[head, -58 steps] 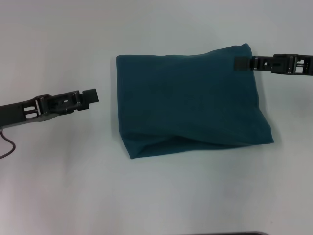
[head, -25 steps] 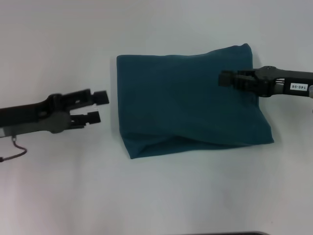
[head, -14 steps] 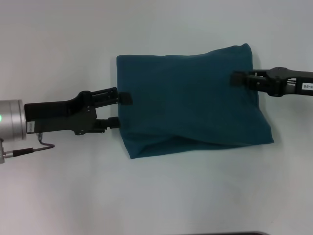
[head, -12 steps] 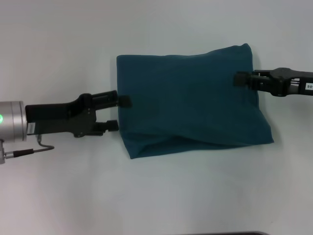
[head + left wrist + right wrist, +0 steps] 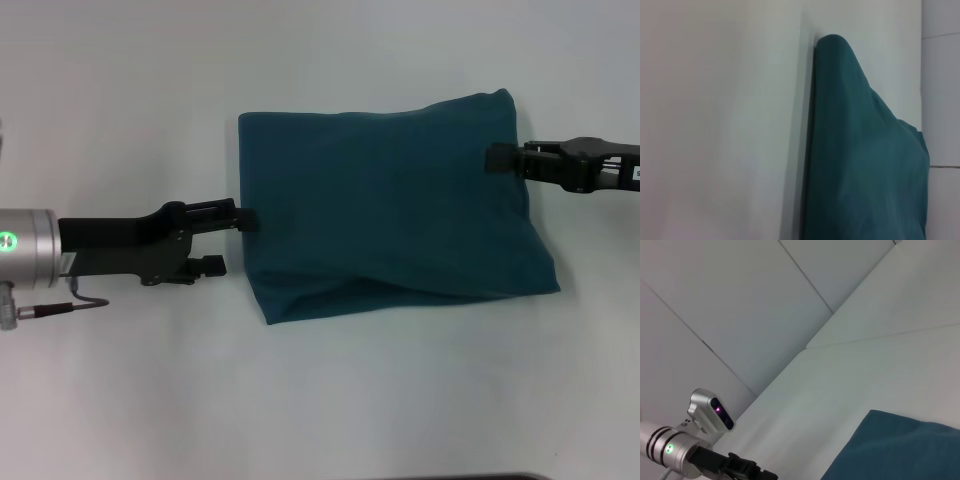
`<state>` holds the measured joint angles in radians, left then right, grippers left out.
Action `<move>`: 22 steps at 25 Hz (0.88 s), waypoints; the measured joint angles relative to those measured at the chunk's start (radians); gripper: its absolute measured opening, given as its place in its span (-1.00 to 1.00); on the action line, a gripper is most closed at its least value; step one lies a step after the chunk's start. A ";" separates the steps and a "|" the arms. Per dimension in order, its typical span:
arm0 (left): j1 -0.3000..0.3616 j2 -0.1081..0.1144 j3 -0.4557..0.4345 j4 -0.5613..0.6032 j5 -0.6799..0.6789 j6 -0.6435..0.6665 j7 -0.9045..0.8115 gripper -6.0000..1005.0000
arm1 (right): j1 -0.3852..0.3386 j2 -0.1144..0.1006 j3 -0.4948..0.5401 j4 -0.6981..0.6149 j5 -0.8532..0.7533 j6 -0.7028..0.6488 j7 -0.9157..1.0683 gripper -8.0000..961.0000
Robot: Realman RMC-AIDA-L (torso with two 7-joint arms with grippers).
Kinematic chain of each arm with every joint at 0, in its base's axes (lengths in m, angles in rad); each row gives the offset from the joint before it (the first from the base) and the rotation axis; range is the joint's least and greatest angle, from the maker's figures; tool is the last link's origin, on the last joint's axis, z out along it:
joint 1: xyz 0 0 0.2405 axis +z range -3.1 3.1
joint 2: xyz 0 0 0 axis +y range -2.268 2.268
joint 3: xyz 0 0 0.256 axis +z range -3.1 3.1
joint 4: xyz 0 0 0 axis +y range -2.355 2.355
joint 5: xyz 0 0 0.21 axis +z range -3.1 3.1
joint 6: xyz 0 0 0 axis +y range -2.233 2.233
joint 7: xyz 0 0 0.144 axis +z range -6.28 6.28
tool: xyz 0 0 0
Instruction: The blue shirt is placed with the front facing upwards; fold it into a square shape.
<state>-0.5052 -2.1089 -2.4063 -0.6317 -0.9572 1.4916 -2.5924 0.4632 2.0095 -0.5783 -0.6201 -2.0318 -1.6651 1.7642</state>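
On the white table [image 5: 150, 400], near its middle, the blue shirt [image 5: 390, 200] lies folded into a rough rectangle, its lettering hidden inside the folds. Its left edge runs straight from far to near, while the near edge sags into a loose, creased fold and the near right corner juts out past the rest, so the shape is not yet a clean square.

At the left edge, the left gripper [image 5: 225, 240] sits low beside the cloth with its jaws spread; the far finger touches or just overlaps the shirt's edge and the near finger rests on bare table. The right gripper [image 5: 497, 158] hovers over the far right part of the shirt, and whether its fingers are parted or closed cannot be made out.

Being light, soft cotton, the shirt will drape and slump when lifted, and the stacked layers will probably slide against each other. A pinch should take all layers together at an edge or corner, likely the left edge and the protruding near right corner, then drag gently so the folds stay aligned
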 joint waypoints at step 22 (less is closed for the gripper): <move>-0.146 -0.042 0.128 0.066 0.006 -0.120 -0.020 0.75 | 0.004 0.000 0.008 -0.001 0.001 -0.005 0.004 -0.49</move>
<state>-0.6510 -2.1506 -2.2782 -0.5652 -0.9508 1.3718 -2.6127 0.4672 2.0094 -0.5703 -0.6213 -2.0309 -1.6700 1.7687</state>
